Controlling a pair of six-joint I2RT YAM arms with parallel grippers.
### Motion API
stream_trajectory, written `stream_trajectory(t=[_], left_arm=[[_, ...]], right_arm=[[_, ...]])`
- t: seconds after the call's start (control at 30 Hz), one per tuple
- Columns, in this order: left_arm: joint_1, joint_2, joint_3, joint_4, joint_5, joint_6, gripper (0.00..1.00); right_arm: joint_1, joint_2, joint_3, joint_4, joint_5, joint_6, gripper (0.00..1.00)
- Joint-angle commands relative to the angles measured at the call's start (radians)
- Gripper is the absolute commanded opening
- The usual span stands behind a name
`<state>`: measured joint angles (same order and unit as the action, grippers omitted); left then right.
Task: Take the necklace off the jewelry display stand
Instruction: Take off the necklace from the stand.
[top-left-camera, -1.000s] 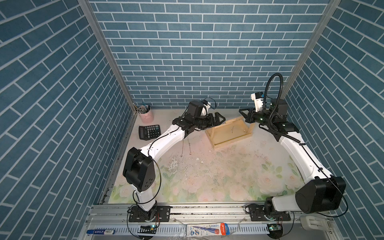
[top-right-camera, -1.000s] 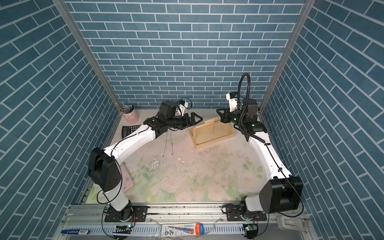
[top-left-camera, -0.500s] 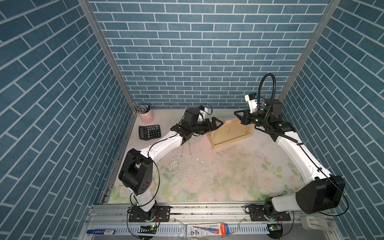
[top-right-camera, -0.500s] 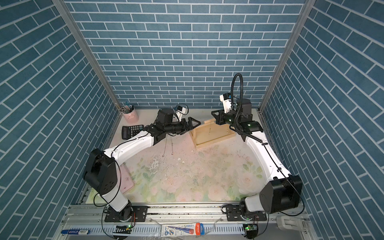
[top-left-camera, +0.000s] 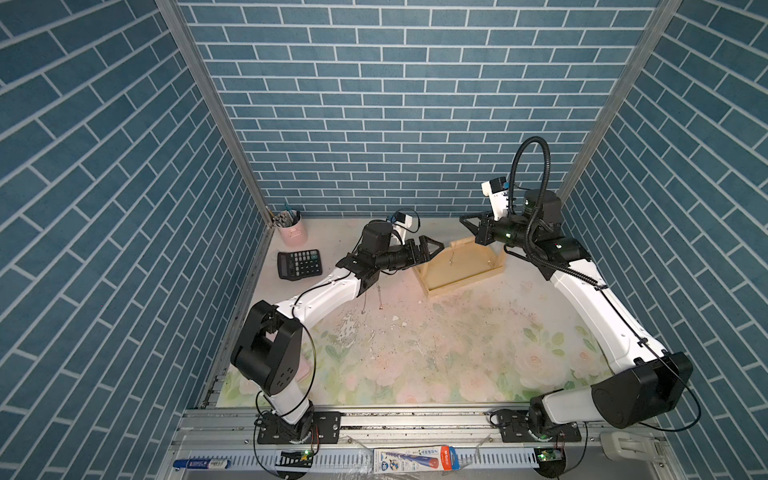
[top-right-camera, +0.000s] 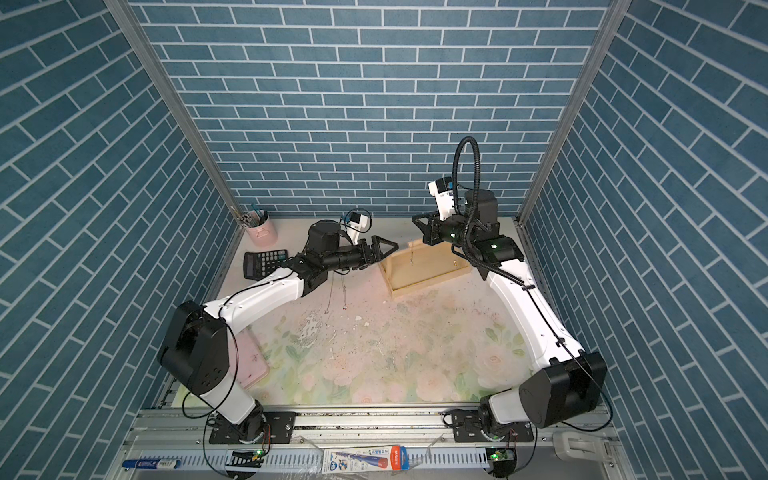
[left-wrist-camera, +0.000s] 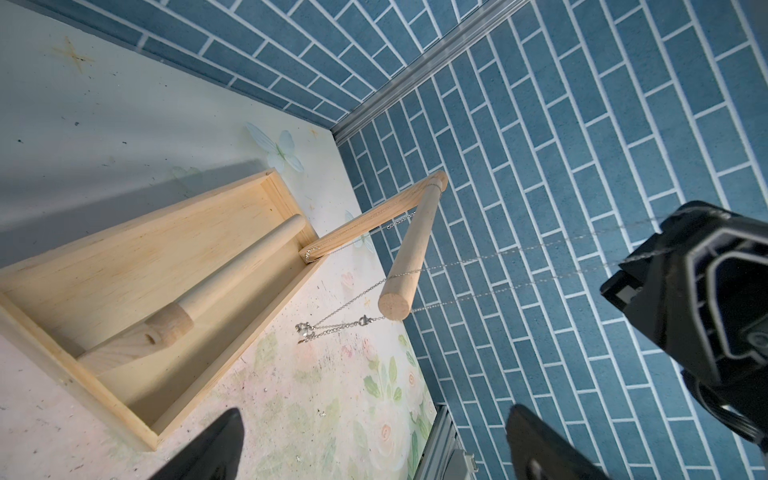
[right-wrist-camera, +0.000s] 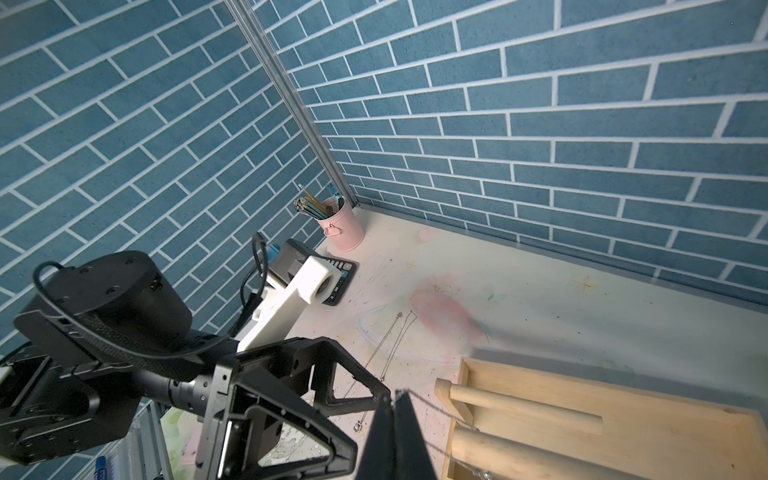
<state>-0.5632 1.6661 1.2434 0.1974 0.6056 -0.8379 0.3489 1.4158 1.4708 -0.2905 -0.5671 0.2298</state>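
The pale wooden jewelry display stand (top-left-camera: 461, 270) (top-right-camera: 428, 272) stands at the back of the table. In the left wrist view a thin silver necklace (left-wrist-camera: 494, 259) loops over the free end of its dowel bar (left-wrist-camera: 409, 249), and its strands stretch taut to my right gripper's fingers (left-wrist-camera: 673, 266). The right gripper (right-wrist-camera: 397, 395) (top-left-camera: 463, 220) is shut on that chain (right-wrist-camera: 432, 409), above and a little right of the stand's left end. My left gripper (top-left-camera: 436, 246) (left-wrist-camera: 374, 449) is open and empty, close beside the same end of the stand and just under the right gripper.
Two loose necklaces (top-left-camera: 372, 297) (right-wrist-camera: 395, 332) lie on the mat under the left forearm. A black calculator (top-left-camera: 300, 264) and a pink pencil cup (top-left-camera: 293, 230) stand at the back left. A pink pad (top-right-camera: 253, 361) lies by the left arm's base. Blue brick walls enclose the table.
My right gripper has moved left with the chain, toward the stand's left end. The left gripper has drawn back slightly left and dropped a little, still open.
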Motion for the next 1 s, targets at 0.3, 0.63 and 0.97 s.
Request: stream_trajectory(t=[0.3,0.63,0.97], left_arm=[[0.006,-0.005,-0.079,0.192,0.060,0.040,0.99],[0.006,0.010,-0.112,0.308,0.103,0.059,0.99],[0.006,0.040,-0.118,0.350,0.131,0.094,0.99]], right_arm=[[0.069,0.028,0.122,-0.063,0.038,-0.059,0.00],[0.124,0.052,0.188,-0.089,0.046,-0.066,0.00],[0.163,0.067,0.258,-0.131,0.053,-0.087,0.00]])
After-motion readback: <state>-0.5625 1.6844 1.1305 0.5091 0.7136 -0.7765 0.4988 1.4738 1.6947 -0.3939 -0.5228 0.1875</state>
